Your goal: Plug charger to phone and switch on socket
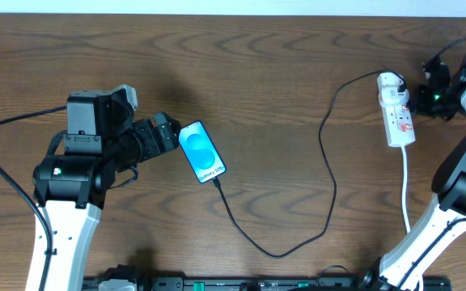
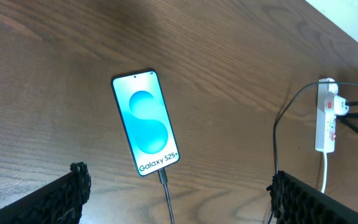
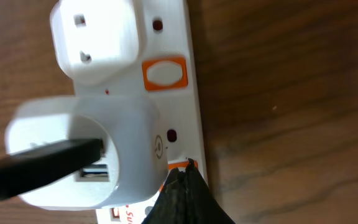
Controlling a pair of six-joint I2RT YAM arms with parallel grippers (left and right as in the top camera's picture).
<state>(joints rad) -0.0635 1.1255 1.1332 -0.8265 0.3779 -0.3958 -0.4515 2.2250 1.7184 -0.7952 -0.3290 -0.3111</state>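
Charger (image 2: pixel 166 193) looks plugged into phone (image 2: pixel 145 121) (left gripper (image 2: pixel 179 175) gapes apart); right gripper (image 3: pixel 183 186), pinched together, sits at socket (image 3: pixel 180 118) switch (image 3: pixel 174 165), probably unpressed.

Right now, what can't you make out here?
- Lower switch: right wrist view, the shut right gripper covers it; on or off unclear.
- Socket print: overhead, too small to read.
- Charger cable: left wrist view, cut off by the bottom edge.

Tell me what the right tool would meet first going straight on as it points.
The shut right tool points at the narrow white plastic power strip; first in line looks like its lower orange-rimmed switch, beside the white adapter block. Whether it touches is unclear.
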